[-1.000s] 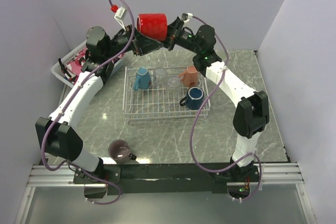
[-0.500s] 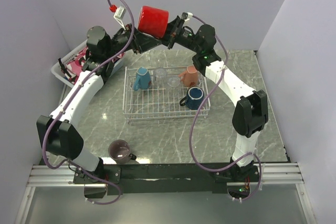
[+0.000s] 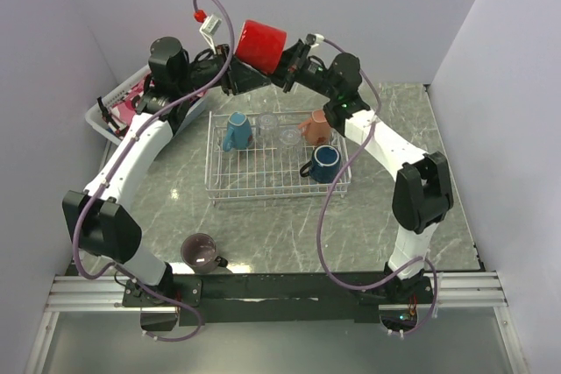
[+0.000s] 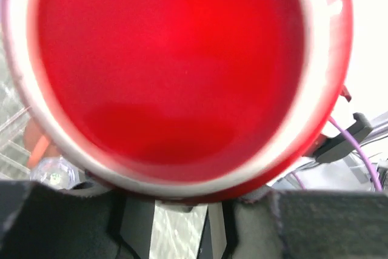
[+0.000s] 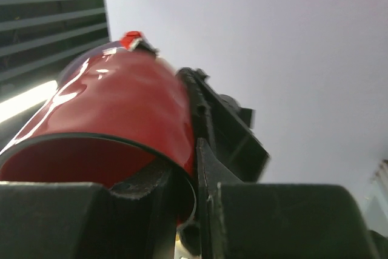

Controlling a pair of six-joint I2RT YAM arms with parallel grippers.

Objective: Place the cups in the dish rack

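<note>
A red mug (image 3: 260, 44) hangs high above the back of the dish rack (image 3: 273, 183), tilted, between both grippers. My right gripper (image 3: 288, 66) is shut on its rim (image 5: 121, 141), with one finger inside the mug. My left gripper (image 3: 244, 77) has closed in against the mug's base end. That base (image 4: 176, 65) fills the left wrist view and its lower edge meets both fingertips. In the rack stand a light blue mug (image 3: 235, 131), two clear glasses (image 3: 267, 122), a salmon mug (image 3: 316, 127) and a navy mug (image 3: 325, 164). A mauve mug (image 3: 202, 251) stands on the table near the left arm's base.
A white plastic basket (image 3: 103, 111) with pink cloth sits at the back left, beside the left arm. Purple cables loop over both arms. Walls close in the table at the back and on both sides.
My left gripper has closed from wide open onto the red mug's base end. The mug has shifted slightly right and tilted, with both wrists moving along.
</note>
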